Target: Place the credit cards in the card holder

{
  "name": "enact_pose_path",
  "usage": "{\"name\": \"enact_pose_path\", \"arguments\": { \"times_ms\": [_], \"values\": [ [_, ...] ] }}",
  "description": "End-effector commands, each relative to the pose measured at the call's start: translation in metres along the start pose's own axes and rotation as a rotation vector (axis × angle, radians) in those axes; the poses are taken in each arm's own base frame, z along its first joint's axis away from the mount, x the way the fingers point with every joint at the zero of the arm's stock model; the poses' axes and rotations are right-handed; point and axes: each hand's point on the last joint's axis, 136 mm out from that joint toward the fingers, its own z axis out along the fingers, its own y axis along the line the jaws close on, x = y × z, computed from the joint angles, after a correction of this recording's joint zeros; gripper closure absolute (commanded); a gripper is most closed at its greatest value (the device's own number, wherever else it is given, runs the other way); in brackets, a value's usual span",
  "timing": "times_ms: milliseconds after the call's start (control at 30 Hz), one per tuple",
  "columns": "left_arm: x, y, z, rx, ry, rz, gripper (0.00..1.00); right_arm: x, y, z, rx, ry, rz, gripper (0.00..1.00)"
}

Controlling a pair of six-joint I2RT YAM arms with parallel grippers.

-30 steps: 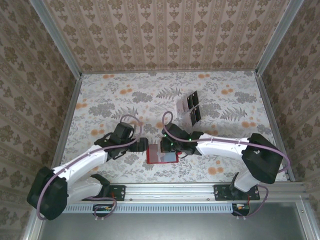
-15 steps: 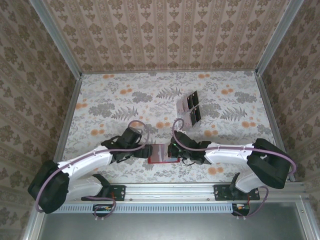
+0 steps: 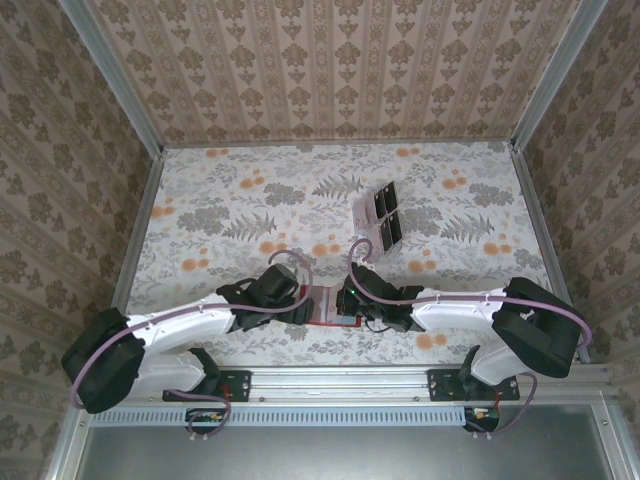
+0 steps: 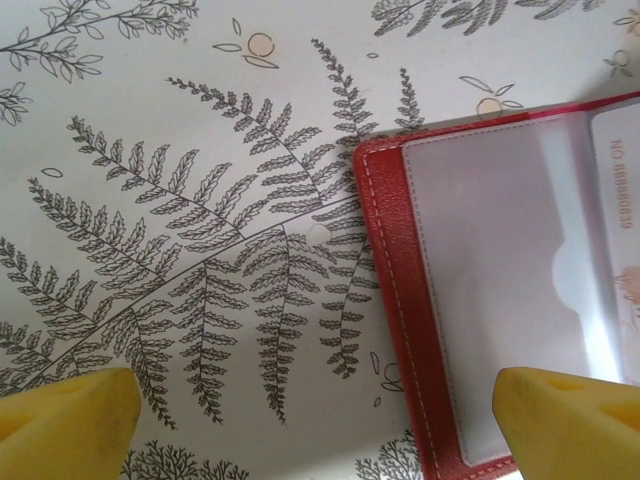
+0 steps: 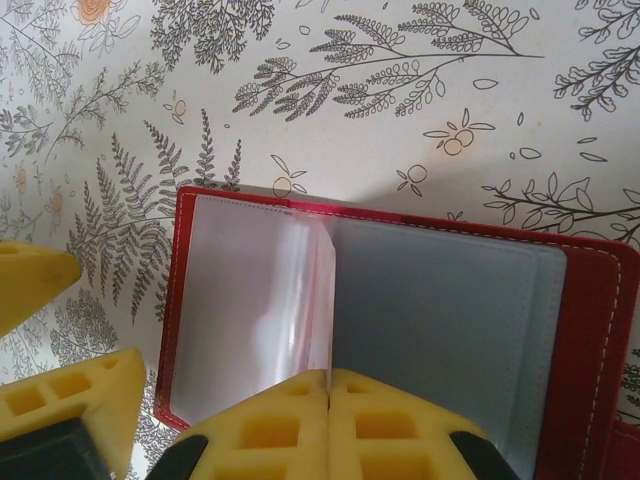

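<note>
The red card holder (image 5: 590, 330) lies open on the table near the front edge, its clear sleeves showing. My right gripper (image 5: 328, 385) is shut on one clear sleeve (image 5: 318, 290) at the fold, holding it upright. My left gripper (image 4: 320, 425) is open and low over the table, straddling the holder's left edge (image 4: 385, 290), with one fingertip (image 4: 570, 420) over the sleeve page. From above, both grippers meet over the card holder (image 3: 324, 312). The dark credit cards (image 3: 386, 214) stand in a clear rack further back.
The clear plastic rack (image 3: 366, 212) stands behind the right arm, a short way past the middle of the table. A metal rail (image 3: 400, 380) runs along the front edge, and patterned walls close in both sides and the back.
My left gripper has slid right to the card holder's left edge. My right gripper pulled slightly toward the front edge, still shut, and both grippers now cover most of the holder.
</note>
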Motion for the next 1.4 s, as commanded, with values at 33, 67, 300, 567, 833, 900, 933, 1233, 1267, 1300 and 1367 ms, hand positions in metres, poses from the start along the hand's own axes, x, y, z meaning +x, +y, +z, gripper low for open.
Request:
{"name": "enact_pose_path", "arguments": {
  "times_ms": [33,67,300,567,833,900,933,1233,1267,1300,1367],
  "values": [
    [-0.010,0.000,0.003,-0.027,-0.041,-0.010,0.00,-0.001,-0.012,-0.001,0.035,-0.019,0.014,1.00],
    [-0.010,0.001,0.005,-0.035,-0.041,-0.007,0.00,-0.001,-0.012,-0.001,0.035,-0.019,0.014,1.00],
    [-0.011,0.003,0.013,-0.059,-0.039,0.025,0.00,-0.002,-0.014,0.000,0.042,-0.019,0.021,1.00],
    [-0.001,0.015,0.019,-0.137,0.025,0.040,0.00,-0.002,-0.014,-0.001,0.028,-0.013,0.032,1.00],
    [0.004,0.023,0.011,-0.163,0.018,0.012,0.00,-0.010,-0.010,-0.007,-0.025,-0.018,0.036,1.00],
    [-0.003,0.019,0.004,-0.144,-0.009,0.012,0.00,-0.010,-0.010,-0.007,-0.030,-0.011,0.036,1.00],
    [-0.008,0.017,0.001,-0.135,-0.022,0.012,0.00,-0.010,-0.010,-0.007,-0.031,-0.009,0.035,1.00],
    [-0.039,-0.017,-0.011,0.004,-0.107,0.015,0.00,-0.011,-0.005,-0.006,-0.054,-0.006,0.045,1.00],
    [-0.039,-0.020,-0.009,0.014,-0.102,0.016,0.00,-0.011,-0.005,-0.006,-0.055,-0.004,0.048,1.00],
    [-0.039,-0.023,-0.006,0.018,-0.095,0.021,0.00,-0.011,-0.004,-0.006,-0.057,-0.005,0.049,1.00],
    [-0.039,-0.025,-0.001,0.017,-0.081,0.032,0.00,-0.011,-0.004,-0.005,-0.056,-0.003,0.051,1.00]
  ]
}}
